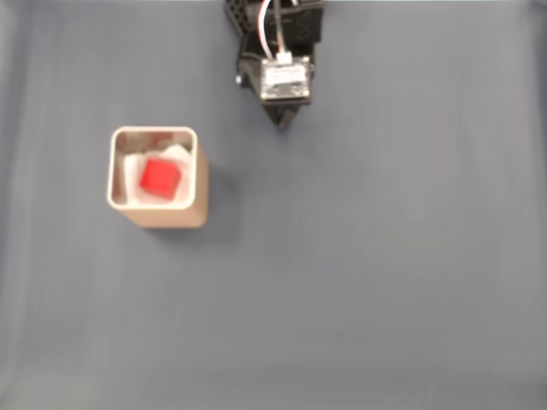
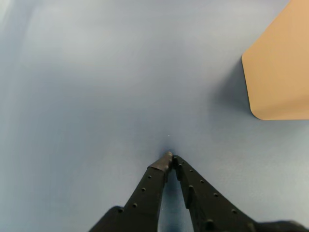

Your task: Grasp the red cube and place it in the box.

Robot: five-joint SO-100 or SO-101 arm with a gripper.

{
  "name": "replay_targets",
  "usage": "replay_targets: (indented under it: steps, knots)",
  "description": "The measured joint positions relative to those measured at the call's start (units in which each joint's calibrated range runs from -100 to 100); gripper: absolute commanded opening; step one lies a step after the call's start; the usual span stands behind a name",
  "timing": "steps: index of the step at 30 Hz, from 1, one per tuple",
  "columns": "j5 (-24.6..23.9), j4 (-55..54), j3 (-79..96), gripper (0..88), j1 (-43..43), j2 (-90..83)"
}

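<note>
In the fixed view, the red cube (image 1: 159, 178) lies inside the box (image 1: 157, 216), left of centre in the frame, resting on crumpled white paper lining (image 1: 130, 172) and turned a little against the box's square walls. The box stands upright on a blue-grey table (image 1: 385, 273), its pale rim facing the camera and its tan side wall showing along the lower edge. The arm (image 1: 278, 51) enters from the top centre of the frame, with the gripper (image 1: 282, 122) pointing down the picture, well apart from the box and to its upper right. In the wrist view, the gripper (image 2: 172, 161) comes in from the bottom edge; its 2 black fingers (image 2: 147, 191) meet at the tips with nothing between them, closed over bare table. A tan wall of the box (image 2: 280, 72) fills the upper right corner of that view.
</note>
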Motion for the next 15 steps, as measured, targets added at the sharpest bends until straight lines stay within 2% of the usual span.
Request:
replay_targets:
  steps: [15]
  knots:
    - [0.73,0.24,0.00,0.9,0.00,0.00]
